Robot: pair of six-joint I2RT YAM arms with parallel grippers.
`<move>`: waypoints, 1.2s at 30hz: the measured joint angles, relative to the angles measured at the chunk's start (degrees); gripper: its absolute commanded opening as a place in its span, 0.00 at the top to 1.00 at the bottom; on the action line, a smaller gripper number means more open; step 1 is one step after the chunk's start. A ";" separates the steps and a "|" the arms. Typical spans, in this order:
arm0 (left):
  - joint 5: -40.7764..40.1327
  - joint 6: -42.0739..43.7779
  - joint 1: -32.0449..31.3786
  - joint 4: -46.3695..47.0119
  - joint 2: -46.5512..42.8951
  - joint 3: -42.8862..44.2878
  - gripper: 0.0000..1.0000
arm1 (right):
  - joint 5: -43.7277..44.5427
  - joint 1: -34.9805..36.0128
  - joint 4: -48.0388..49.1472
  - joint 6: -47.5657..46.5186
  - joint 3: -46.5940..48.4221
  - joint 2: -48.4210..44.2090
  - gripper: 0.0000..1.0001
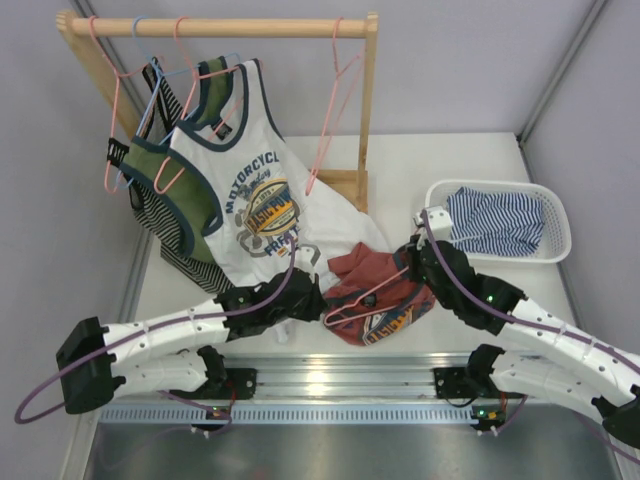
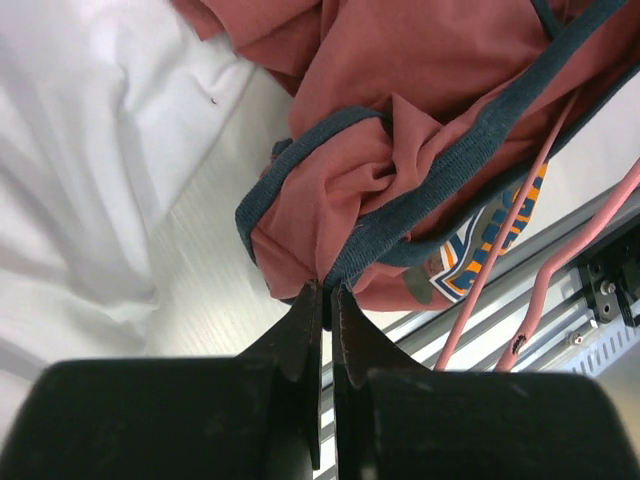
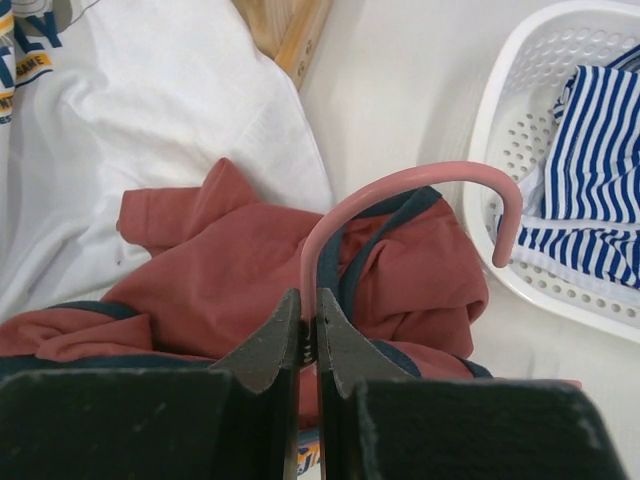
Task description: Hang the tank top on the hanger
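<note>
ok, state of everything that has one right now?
Rust-red tank top with navy trim: crumpled on table.
Thin pink wire hanger: held up over it.
Left tool: shut on the top's trim.
Right tool: shut on hanger's neck.
White plastic basket: holds striped garment.

Top cam: high, behind the arm bases, looking down and forward over table (image 1: 430, 165) to rack (image 1: 220, 27) and basket (image 1: 561, 232). Left wrist: very close, along its jaws onto tank top (image 2: 420, 80). Right wrist: close, along its jaws onto hanger (image 3: 420, 178) hook, basket at right. All three share tank top and hanger.
</note>
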 measured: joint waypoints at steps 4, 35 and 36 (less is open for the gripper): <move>-1.90 0.39 0.00 -1.62 -0.02 1.25 1.00 | 2.62 0.00 -1.44 0.09 0.70 0.20 1.00; -0.11 3.69 0.00 -11.82 1.62 16.61 1.00 | 20.26 0.13 -1.53 1.68 3.80 4.44 1.00; 0.09 3.76 0.00 -12.15 1.84 16.63 1.00 | 20.31 0.13 -1.57 1.46 3.98 4.44 1.00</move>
